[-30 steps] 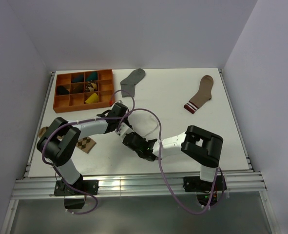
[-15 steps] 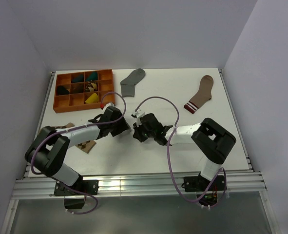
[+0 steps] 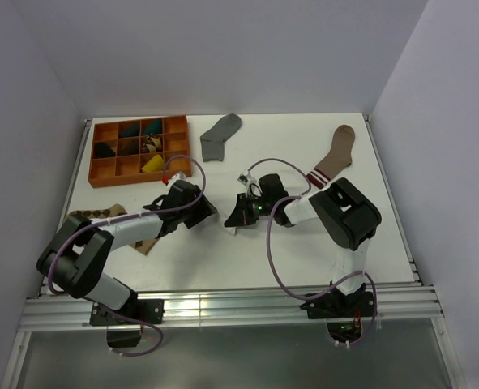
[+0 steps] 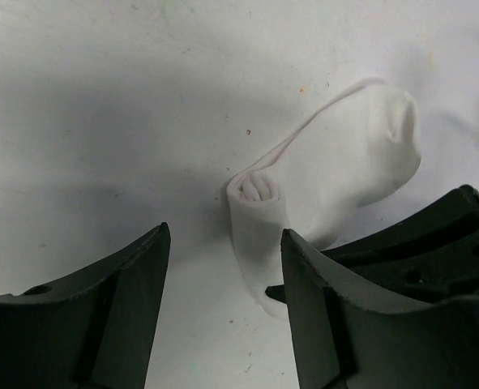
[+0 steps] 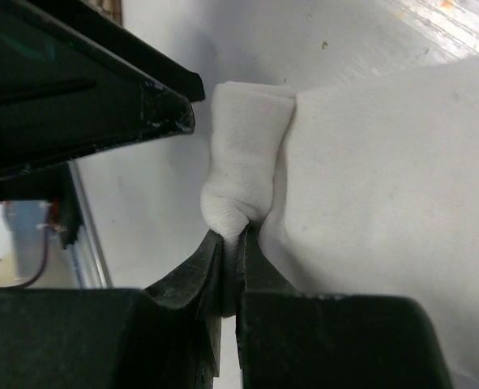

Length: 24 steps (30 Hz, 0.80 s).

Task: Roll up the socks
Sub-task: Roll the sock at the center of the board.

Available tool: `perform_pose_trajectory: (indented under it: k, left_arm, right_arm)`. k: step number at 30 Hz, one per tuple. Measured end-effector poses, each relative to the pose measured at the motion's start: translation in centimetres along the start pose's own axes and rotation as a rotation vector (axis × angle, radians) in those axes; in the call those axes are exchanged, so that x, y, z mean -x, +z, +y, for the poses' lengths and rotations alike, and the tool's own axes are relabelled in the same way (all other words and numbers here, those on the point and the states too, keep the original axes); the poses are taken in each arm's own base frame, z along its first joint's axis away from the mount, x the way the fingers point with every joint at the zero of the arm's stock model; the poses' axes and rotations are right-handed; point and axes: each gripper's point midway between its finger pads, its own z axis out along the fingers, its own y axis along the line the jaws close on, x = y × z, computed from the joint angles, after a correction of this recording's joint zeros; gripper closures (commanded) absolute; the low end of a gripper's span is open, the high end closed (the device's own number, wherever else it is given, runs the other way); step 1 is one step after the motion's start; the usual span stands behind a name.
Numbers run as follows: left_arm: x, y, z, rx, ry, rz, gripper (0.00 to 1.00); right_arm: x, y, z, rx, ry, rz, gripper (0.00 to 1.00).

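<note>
The right end effector (image 5: 233,243) has its jaws closed tight on a pinch of the white sock (image 5: 385,162), at the sock's rolled end. Only that end is rolled. The rest lies flat on the counter (image 4: 101,97).

The left end effector (image 4: 223,239) has its jaws wide apart and holds nothing. The roll lies just ahead of the gap and touches neither finger.

Both end effectors meet over the white sock, to the right of the orange tray (image 3: 134,180) and nearer the arm bases.

The grey sock (image 3: 220,134) lies flat just right of the tray's far corner. The brown sock (image 3: 335,156), with a striped cuff, lies well to the right of the tray. The patterned sock (image 3: 146,241) lies on the near side of the tray, partly under the left arm.

The tray's compartments hold small dark and yellow items, too small to identify.
</note>
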Motion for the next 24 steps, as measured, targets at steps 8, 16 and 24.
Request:
perform_pose_trajectory:
  k: [8, 16, 24]
  left_arm:
    - [-1.1, 1.5, -0.4, -0.003, 0.009, 0.027, 0.43]
    - [-1.2, 2.0, -0.9, -0.013, -0.009, 0.025, 0.47]
    - [-1.4, 2.0, -1.4, -0.026, -0.018, 0.017, 0.41]
  right_arm:
    - [-0.1, -0.3, -0.4, 0.102, 0.104, 0.023, 1.00]
    - [0.0, -0.4, -0.5, 0.119, 0.134, 0.042, 1.00]
    - [0.3, -0.3, -0.6, 0.107, 0.150, 0.076, 1.00]
